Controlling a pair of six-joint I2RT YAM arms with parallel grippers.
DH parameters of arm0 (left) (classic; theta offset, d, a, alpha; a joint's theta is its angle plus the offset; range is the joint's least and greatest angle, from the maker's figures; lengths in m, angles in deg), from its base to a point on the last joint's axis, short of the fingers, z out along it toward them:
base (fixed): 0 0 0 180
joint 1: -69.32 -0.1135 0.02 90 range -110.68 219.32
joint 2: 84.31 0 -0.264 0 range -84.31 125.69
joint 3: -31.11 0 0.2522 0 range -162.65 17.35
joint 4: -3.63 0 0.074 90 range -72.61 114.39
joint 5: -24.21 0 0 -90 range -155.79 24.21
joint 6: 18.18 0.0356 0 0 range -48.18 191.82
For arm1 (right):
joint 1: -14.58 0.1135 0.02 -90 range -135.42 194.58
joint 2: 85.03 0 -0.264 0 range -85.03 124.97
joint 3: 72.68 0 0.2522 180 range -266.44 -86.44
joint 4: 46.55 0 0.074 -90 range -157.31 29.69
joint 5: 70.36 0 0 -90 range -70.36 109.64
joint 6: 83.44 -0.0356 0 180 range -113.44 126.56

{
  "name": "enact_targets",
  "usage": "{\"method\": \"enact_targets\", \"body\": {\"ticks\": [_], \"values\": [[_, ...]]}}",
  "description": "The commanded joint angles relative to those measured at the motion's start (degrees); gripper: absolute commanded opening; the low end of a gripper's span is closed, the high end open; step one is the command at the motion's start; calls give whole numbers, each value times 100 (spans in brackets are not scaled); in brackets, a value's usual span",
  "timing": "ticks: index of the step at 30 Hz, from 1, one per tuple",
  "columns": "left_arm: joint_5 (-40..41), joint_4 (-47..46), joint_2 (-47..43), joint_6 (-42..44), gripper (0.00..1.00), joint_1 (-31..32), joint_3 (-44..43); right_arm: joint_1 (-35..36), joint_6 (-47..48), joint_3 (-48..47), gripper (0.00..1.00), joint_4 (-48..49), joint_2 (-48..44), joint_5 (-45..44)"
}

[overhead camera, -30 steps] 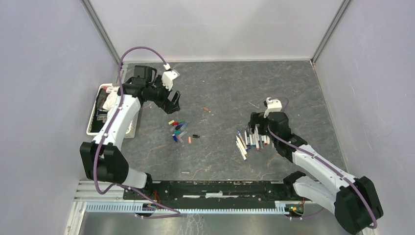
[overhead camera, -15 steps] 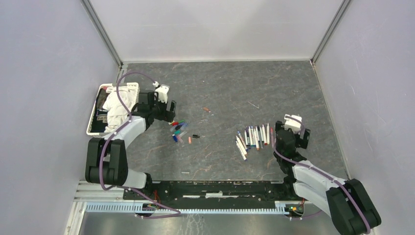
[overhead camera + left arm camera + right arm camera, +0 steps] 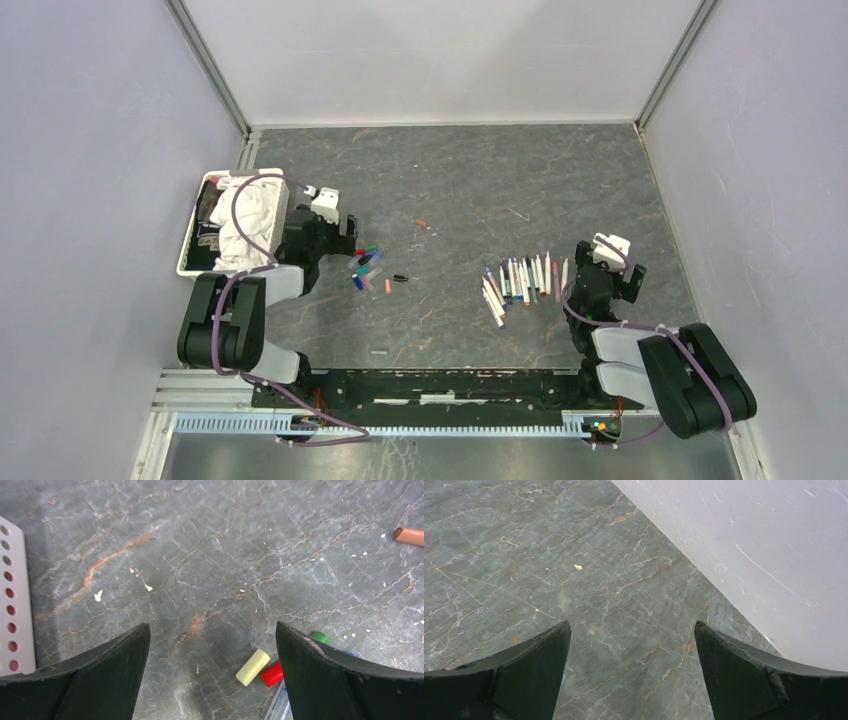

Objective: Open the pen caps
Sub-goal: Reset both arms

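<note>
The pen caps [image 3: 366,268] lie clustered well left of the pens [image 3: 520,282], apparently already pulled off. The left gripper [image 3: 212,630], farther left again, and the right gripper [image 3: 631,627], just right of the pens, gape empty, seemingly parked.

White perforated basket [image 3: 20,630] at the grey table's [image 3: 470,180] left edge holds what looks like crumpled cloth [image 3: 262,205].

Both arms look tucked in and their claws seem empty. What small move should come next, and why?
Probably just parking at rest. The left gripper and right gripper are open and empty. The caps lie loose in a heap, apart from the pens, which lie in a row. The job looks done, though the pens are too small to be sure none is capped.
</note>
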Motion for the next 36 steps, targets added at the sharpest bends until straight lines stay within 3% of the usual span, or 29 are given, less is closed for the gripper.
{"method": "enact_targets", "body": {"ticks": [1, 6, 11, 14, 16, 18, 19, 21, 23, 25, 36], "values": [[65, -1745, -23, 75, 99, -31, 426, -88, 355, 371, 98, 1496, 406, 296], [-134, -2807, -188, -37, 100, -211, 1209, -105, 550, 470, 98, 2070, 801, 630], [12, -5804, 467, -265, 100, -311, 2307, -107, 1080, 750, 98, 2646, 821, 1729], [539, -4909, 239, -429, 100, -325, 2029, -101, 1108, 1006, 98, 3050, 759, 1998], [671, -4793, 392, -526, 100, -335, 1824, -114, 1202, 1060, 98, 3250, 832, 2151], [732, -3923, 351, -536, 100, -349, 1430, -263, 1074, 858, 98, 2882, 872, 2389], [744, -3853, 397, -601, 100, -390, 1369, -489, 880, 724, 98, 2502, 954, 2755], [751, -4007, 412, -615, 100, -407, 1417, -810, 791, 790, 98, 3150, 1300, 3135], [751, -3970, 362, -609, 100, -407, 1435, -827, 683, 688, 98, 2522, 1107, 3157], [758, -4018, 368, -615, 100, -407, 1447, -825, 758, 761, 98, 2916, 1216, 3141], [763, -3991, 368, -613, 100, -408, 1439, -822, 737, 749, 98, 2764, 1149, 3148]]}}
